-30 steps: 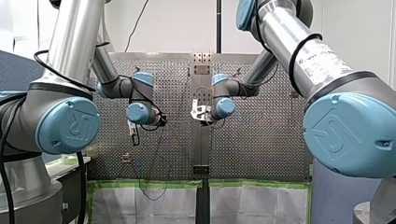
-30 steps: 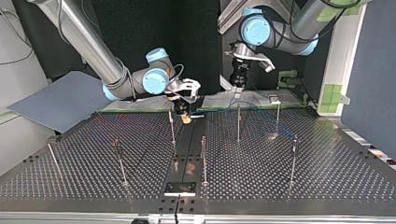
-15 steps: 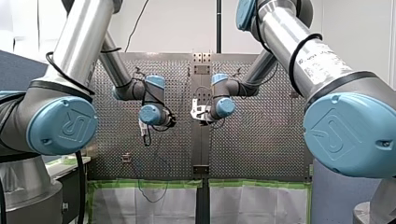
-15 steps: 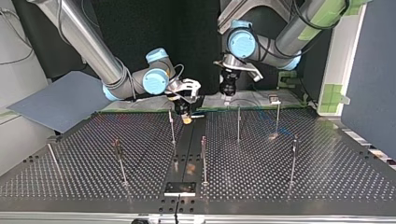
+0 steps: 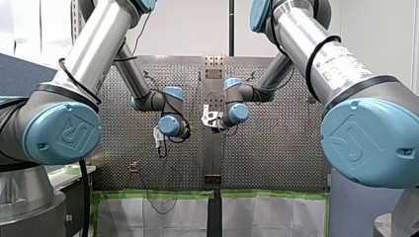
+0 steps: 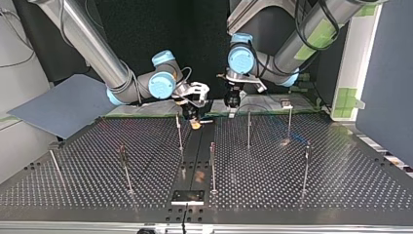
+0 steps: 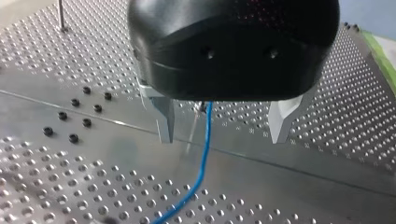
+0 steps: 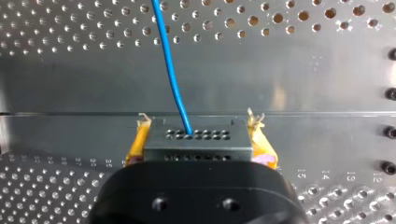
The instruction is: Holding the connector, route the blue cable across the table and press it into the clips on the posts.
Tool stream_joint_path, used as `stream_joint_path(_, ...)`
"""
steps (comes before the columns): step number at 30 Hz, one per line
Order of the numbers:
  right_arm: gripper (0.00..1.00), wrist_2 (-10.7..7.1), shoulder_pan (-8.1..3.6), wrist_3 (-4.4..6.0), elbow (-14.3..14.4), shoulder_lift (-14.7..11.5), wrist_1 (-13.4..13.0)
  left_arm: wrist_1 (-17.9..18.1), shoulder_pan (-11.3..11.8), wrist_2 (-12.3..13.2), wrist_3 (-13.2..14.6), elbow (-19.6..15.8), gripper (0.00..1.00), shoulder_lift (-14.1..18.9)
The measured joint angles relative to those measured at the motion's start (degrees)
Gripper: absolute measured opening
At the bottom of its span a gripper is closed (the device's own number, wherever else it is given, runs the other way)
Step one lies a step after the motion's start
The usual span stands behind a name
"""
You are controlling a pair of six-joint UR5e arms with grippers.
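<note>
In the right wrist view my right gripper [image 8: 197, 127] is shut on a grey connector [image 8: 196, 140], with yellow pads [image 8: 135, 147] pressed on both its sides. The blue cable [image 8: 168, 65] leaves the connector's face and runs ahead over the perforated table [image 8: 56, 56]. In the left wrist view my left gripper [image 7: 220, 137] is open above the plate, and the blue cable [image 7: 203, 154] passes between its metal fingers [image 7: 164, 119] without touching them. In the top view my right gripper [image 6: 195, 122] hangs low by the centre strip, and my left gripper [image 6: 231, 106] is just to its right.
Several thin posts stand on the table; the nearest are a post [image 6: 179, 131] beside my right gripper and another post [image 6: 249, 129] by my left. More posts [image 6: 212, 165] stand toward the top view's near edge. Green-taped sheets [image 5: 158, 212] hang at the table's edge.
My left arm has swung toward the table's middle, leftward in the top view, and its gripper has come down close to my right gripper. My right arm has stayed still with the connector.
</note>
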Motion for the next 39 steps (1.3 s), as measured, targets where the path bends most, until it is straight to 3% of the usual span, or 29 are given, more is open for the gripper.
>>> stream_joint_path(17,0.00,-0.38,0.01,0.09,0.0,0.0,-0.1,-2.8,0.1,-1.1,0.0,8.8,1.00,-8.5)
stream_joint_path(18,0.00,-0.38,0.01,0.09,0.0,0.0,-0.1,-2.9,0.0,-1.2,0.0,9.1,0.95,-8.7)
stream_joint_path(19,0.00,-0.38,0.01,0.07,0.0,0.0,-0.1,-3.0,0.0,-1.4,0.1,9.4,0.77,-8.8)
stream_joint_path(20,0.00,-0.38,0.01,0.05,0.0,0.0,-0.1,-3.0,-0.1,-1.7,0.3,9.6,0.77,-8.9)
stream_joint_path(22,0.00,-0.38,0.01,0.03,0.0,0.0,-0.1,-3.1,-0.3,-2.3,0.6,9.8,0.49,-8.9)
stream_joint_path(23,0.00,-0.38,0.00,0.01,0.0,0.0,-0.1,-3.1,-0.4,-2.9,0.7,9.9,0.49,-8.9)
stream_joint_path(24,0.00,-0.39,0.00,-0.01,-0.1,0.0,-0.1,-3.1,-0.5,-3.3,0.7,9.9,0.27,-8.9)
stream_joint_path(25,0.00,-0.39,0.00,-0.03,-0.1,0.0,0.0,-3.1,-0.5,-3.7,0.7,9.9,0.14,-8.9)
stream_joint_path(26,0.00,-0.39,0.00,-0.05,-0.1,0.0,0.0,-3.1,-0.6,-4.3,0.7,9.9,0.14,-8.9)
stream_joint_path(27,0.00,-0.39,0.00,-0.06,-0.1,0.0,0.1,-3.1,-0.7,-4.6,0.7,9.9,0.00,-8.9)
stream_joint_path(39,0.00,-0.40,-0.03,-0.08,-0.1,-1.5,1.2,-6.0,-1.4,-6.2,0.7,9.9,0.00,-6.5)
